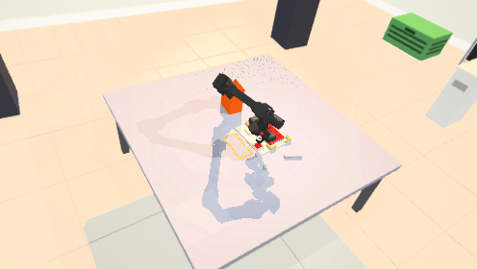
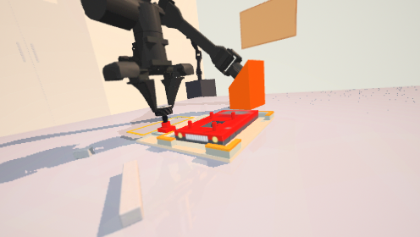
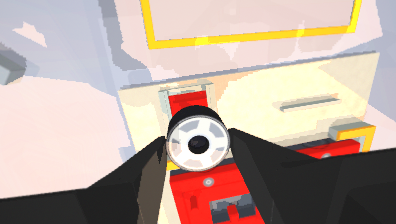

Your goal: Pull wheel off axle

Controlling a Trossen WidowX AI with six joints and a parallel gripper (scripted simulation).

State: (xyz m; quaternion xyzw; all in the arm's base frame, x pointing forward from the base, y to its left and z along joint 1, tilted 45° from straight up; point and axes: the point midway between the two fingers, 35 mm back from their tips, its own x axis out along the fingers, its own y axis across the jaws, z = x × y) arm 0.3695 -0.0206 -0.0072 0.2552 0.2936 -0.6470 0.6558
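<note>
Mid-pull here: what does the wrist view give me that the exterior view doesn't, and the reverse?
Wrist only: the wheel's pale hub face and dark centre hole, with a finger on each side of its tyre, and the yellow marked area seen from above, beyond the board.

Exterior only: the wheel's height, raised just above the red axle mount, plus the red car body's front grille, the orange block and a loose pale bar on the table.

Both: the gripper shut on the wheel, beside the marked area.

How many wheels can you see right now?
1. The wheel is gripped between the gripper fingers, above the red axle mount, beside the red car chassis at its front corner. Others may be hidden behind the arm.
</note>
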